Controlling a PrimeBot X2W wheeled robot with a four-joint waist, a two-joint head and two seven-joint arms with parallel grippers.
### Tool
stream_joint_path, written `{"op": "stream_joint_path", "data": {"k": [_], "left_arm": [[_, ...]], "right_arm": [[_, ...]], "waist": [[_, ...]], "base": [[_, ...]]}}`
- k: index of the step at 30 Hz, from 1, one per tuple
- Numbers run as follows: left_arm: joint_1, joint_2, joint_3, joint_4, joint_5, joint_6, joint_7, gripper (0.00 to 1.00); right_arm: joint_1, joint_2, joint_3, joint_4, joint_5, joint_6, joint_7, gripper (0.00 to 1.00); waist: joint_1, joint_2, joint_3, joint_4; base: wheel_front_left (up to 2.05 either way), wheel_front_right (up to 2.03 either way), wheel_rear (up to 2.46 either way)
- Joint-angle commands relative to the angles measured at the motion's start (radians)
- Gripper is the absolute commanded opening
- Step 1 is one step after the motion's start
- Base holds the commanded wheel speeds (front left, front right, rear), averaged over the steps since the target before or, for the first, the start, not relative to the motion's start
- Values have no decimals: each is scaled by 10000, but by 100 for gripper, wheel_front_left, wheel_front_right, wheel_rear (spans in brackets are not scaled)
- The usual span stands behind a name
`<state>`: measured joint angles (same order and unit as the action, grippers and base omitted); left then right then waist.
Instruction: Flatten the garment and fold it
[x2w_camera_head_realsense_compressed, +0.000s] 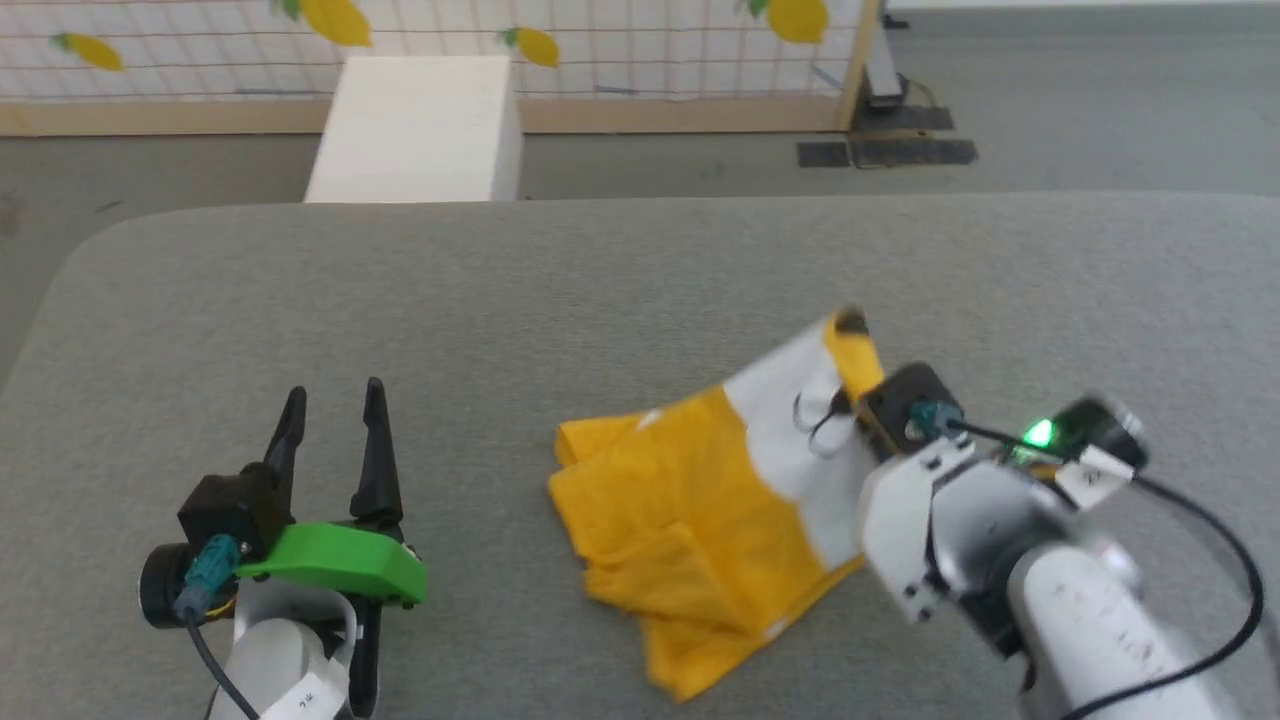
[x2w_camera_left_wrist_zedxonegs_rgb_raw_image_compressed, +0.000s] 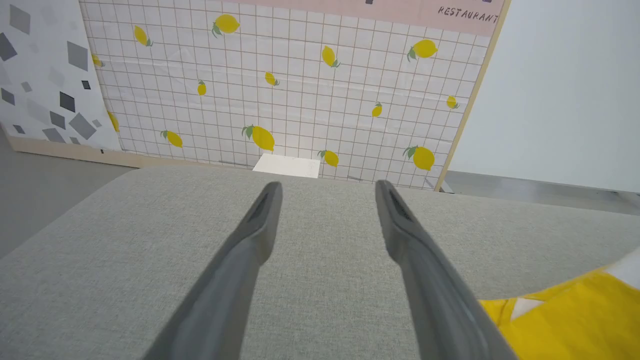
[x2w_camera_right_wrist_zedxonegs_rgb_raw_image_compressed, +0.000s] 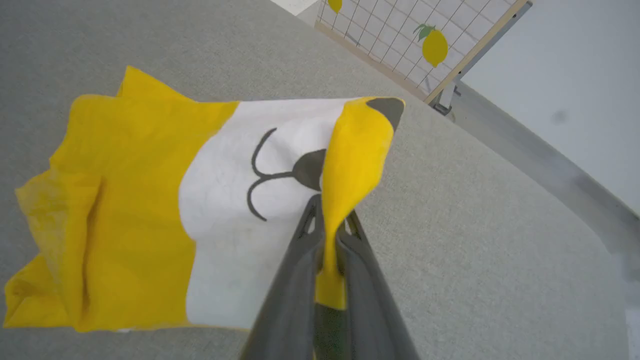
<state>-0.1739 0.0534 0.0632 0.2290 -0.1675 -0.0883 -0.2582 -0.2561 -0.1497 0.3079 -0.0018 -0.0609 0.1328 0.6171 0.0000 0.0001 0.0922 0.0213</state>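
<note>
The garment (x2w_camera_head_realsense_compressed: 690, 500), bright yellow with a white patch and black face marks, is seen crumpled and partly folded. One yellow flap with a dark tip is pinched in the right gripper (x2w_camera_right_wrist_zedxonegs_rgb_raw_image_compressed: 331, 217) and held raised. The rest is spread at this gripper's left.

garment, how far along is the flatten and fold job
Nothing looks done: the garment lies crumpled and bunched on the grey table. In hand: the right gripper is shut on one yellow flap of it. The left gripper hangs open, apart from it. Flattening and folding are left.
</note>
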Motion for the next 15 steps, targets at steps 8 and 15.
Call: {"op": "stream_joint_path", "data": {"k": [8,15], "left_arm": [[-162,-19,231,-545,111,-28,-36,100],[-846,85,77,-1014,396,-106,-36,100]], "right_arm": [[-2279,-2640,781,12,379,-21,771,0],[-3540,-4116,221,1353,485,-21,491,0]], "waist": [[0,-1,972,-1902],[0,-1,2218,-3185]], "base": [[0,0,0],[0,0,0]]}}
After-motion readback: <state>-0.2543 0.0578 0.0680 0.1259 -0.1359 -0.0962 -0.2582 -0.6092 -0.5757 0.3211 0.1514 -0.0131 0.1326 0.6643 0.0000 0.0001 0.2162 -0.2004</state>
